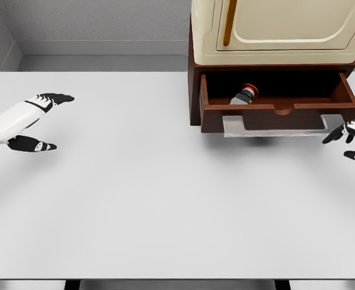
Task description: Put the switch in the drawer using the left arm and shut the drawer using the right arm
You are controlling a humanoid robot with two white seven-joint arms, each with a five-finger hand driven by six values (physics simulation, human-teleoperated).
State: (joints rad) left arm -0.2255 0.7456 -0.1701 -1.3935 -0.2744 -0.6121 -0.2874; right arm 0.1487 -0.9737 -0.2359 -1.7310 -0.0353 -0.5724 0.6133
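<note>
One head camera looks steeply down across the table [135, 199] toward the drawer [280, 112].

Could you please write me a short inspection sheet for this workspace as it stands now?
Surface: white table, flat, bare across the middle.
Job's things: red-capped switch lies inside the open brown drawer; the drawer is pulled out.
Clutter: nothing seen.
Hands: left hand open, over the table's left side, holding nothing; right hand open at the right edge, near the drawer's front corner.
Cables: nothing seen.
Surroundings: cream cabinet above the drawer, grey wall behind.
</note>
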